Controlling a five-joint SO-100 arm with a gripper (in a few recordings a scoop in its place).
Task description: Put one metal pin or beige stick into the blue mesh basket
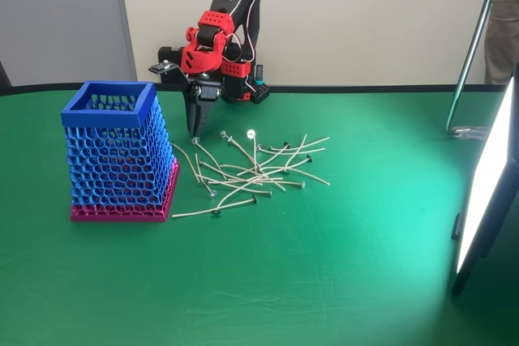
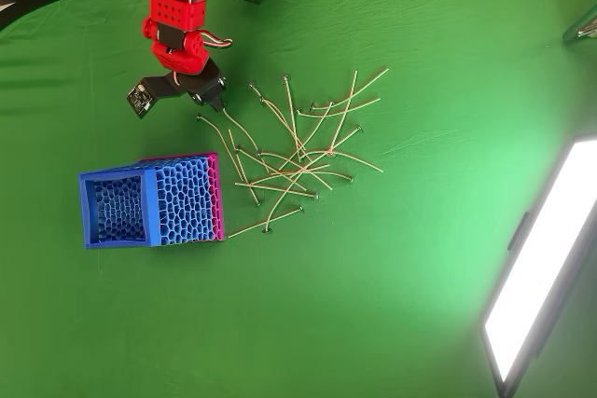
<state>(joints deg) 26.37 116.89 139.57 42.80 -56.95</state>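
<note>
a lab or studio: green-covered table (image 1: pixel 340 281), bright light panel (image 1: pixel 486 184).

In the fixed view the mesh basket (image 1: pixel 118 155) stands upright on the table (image 1: pixel 324 281), left of a loose heap of sticks (image 1: pixel 251 172) that cross over one another. One stick (image 1: pixel 215 211) lies at the front of the heap, its end near the basket's base. The arm stands behind, at the table's far edge, its gripper (image 1: pixel 195 131) pointing down just above the heap's back left end. A light panel (image 1: pixel 486 192) stands at the table's right edge, well apart from the sticks.
</note>
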